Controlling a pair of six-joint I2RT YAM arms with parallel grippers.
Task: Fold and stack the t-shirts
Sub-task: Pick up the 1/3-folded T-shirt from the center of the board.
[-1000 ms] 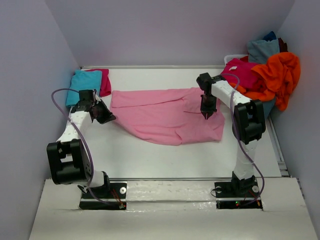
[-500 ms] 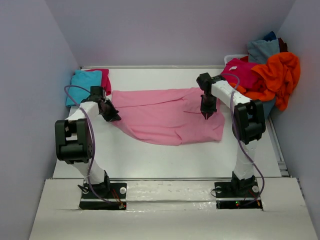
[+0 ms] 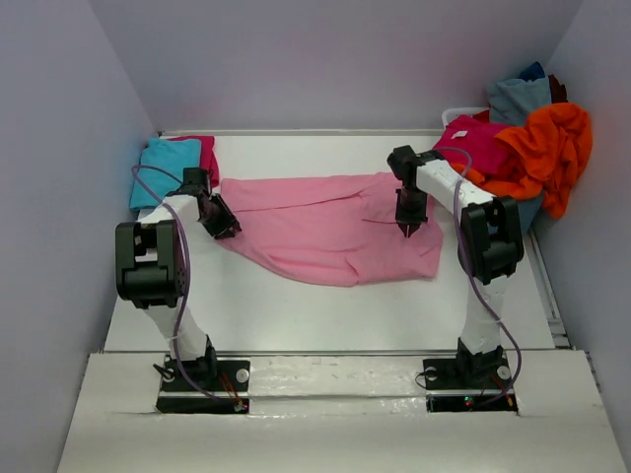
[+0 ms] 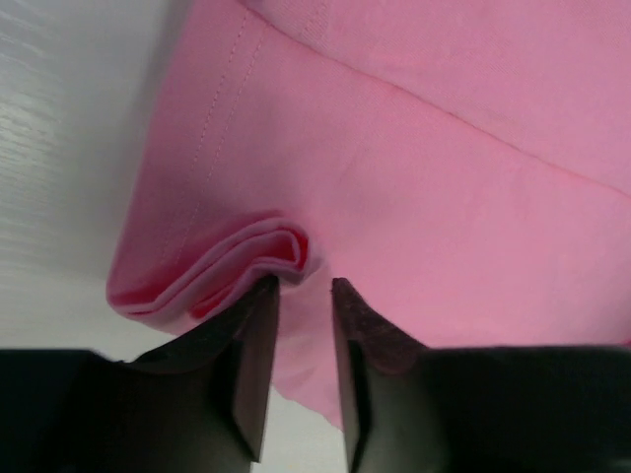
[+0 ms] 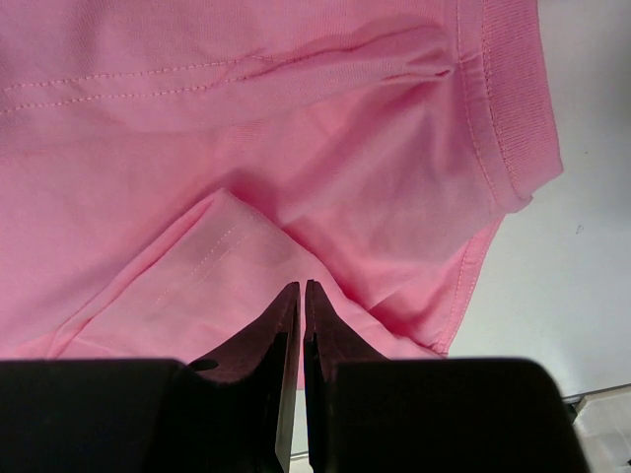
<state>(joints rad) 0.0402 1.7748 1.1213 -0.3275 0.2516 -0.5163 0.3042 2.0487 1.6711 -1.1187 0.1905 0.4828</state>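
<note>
The light pink t-shirt (image 3: 325, 227) lies spread across the middle of the table. My left gripper (image 3: 223, 226) is at its left edge, jaws a small gap apart. In the left wrist view, the left gripper (image 4: 302, 287) has a bunched fold of the pink t-shirt (image 4: 246, 251) at the tip of its left finger, with nothing pinched between them. My right gripper (image 3: 407, 226) points down onto the shirt's right part. In the right wrist view, the right gripper (image 5: 301, 287) is shut where creases of the pink t-shirt (image 5: 227, 236) run together.
A turquoise t-shirt (image 3: 163, 163) and a magenta one (image 3: 208, 158) lie folded at the back left. At the back right, magenta (image 3: 478, 143), orange (image 3: 547, 148) and grey-blue (image 3: 518, 99) shirts are heaped on a white basket (image 3: 461, 112). Walls close in on both sides.
The left arm swung in to the pink shirt's left edge and its jaws parted slightly. The right arm and the shirt stayed put.
</note>
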